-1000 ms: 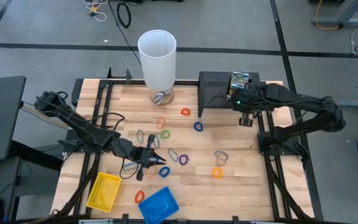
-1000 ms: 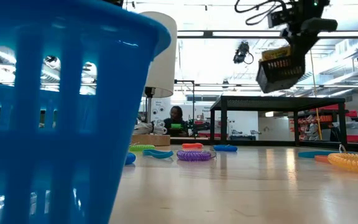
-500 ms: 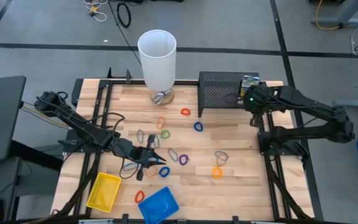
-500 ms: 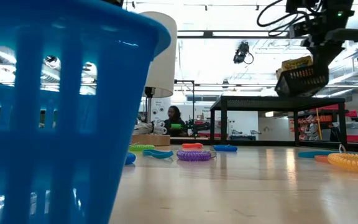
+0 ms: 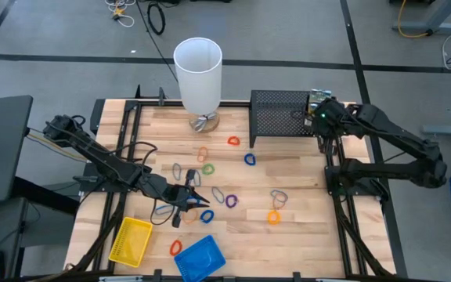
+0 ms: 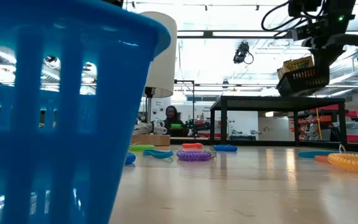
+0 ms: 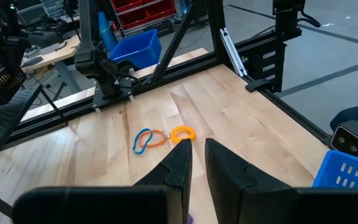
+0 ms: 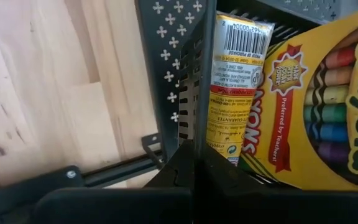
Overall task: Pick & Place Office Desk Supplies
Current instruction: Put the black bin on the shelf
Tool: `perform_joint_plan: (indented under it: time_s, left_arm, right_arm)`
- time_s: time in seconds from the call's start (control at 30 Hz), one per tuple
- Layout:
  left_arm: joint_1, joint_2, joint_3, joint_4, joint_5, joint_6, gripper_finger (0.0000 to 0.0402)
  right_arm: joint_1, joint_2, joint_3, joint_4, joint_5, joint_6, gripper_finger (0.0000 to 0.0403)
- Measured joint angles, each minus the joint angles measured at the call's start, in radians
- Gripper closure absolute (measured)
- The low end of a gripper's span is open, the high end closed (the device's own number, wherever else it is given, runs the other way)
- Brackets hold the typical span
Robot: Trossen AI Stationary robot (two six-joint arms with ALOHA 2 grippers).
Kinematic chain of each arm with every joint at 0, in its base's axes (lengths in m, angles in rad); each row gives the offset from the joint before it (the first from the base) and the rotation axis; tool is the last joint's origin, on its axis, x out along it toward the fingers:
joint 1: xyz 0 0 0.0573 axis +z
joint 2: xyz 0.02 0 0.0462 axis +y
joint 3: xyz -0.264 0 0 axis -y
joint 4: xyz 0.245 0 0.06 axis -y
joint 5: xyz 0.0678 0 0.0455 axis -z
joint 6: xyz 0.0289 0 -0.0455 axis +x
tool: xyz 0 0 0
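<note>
A: Roughly, where does the sorting stand?

B: Early. The right end effector (image 6: 319, 62), closed on the rim of a black tray (image 6: 302, 79) holding crayon boxes (image 8: 297, 93), hangs raised at two o'clock, by the black mesh rack (image 5: 282, 113); the tray is not yet set down.

A: And the loose pieces?

B: Rubber-band loops (image 5: 233, 141) lie scattered about the table (image 5: 304, 196) centre, unsorted. The yellow tray (image 5: 131, 239) at seven o'clock and blue tray (image 5: 200, 257) at six o'clock appear empty, though their floors are hard to judge.

A: The other arm?

B: The left end effector (image 5: 190, 197) hovers raised near centre, fingers narrowly parted, holding nothing visible.
</note>
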Motion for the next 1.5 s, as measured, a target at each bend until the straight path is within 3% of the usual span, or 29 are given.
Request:
perform_joint_plan:
  time_s: [0.63,0.87,1.1,1.5]
  left_arm:
    - [0.0,0.0,0.0,0.0,0.0,-0.003,0.0348]
    - [0.0,0.0,0.0,0.008,0.0,0.0,0.0348]
    - [0.0,0.0,0.0,0.008,0.0,0.0,0.0348]
    - [0.0,0.0,0.0,0.008,0.0,0.001,0.0348]
  right_arm:
    - [-0.174,-0.002,-0.109,0.098,-0.085,-0.195,0.0401]
    - [-0.205,-0.002,-0.11,0.072,-0.116,-0.193,0.04]
    - [-0.206,0.002,-0.116,0.046,-0.115,-0.18,0.0358]
    - [-0.206,0.001,-0.114,0.047,-0.119,-0.138,0.0322]
